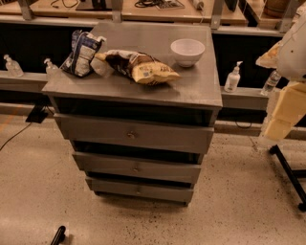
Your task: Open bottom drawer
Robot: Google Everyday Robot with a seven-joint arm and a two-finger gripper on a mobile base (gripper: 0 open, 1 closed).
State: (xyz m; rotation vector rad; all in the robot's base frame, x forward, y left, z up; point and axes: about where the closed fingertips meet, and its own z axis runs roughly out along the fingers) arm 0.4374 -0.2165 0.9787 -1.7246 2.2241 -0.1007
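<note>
Nearest me, a dark object (pixel 59 235) on the speckled floor (pixel 229 215) is cut off by the lower edge, and I cannot tell what it is. The bottom drawer (pixel 139 190) sits at the foot of the grey cabinet (pixel 143 98), under the middle drawer (pixel 136 168) and the top drawer (pixel 131 135), with a dark strip above each front. I can barely make out its knob, and I cannot tell whether it is pushed fully in. My gripper (pixel 283 117) hangs at the right edge, beside the cabinet and apart from it. It is cream-coloured and partly out of view, and it is spread wide open. On the tabletop (pixel 201 83) lie a blue-and-white bag (pixel 81 52), a brown-and-yellow chip bag (pixel 143 68) and a white bowl (pixel 187 50). Behind, a pump bottle (pixel 233 76) stands on a ledge (pixel 248 98), with a wooden bench (pixel 143 12) beyond.
</note>
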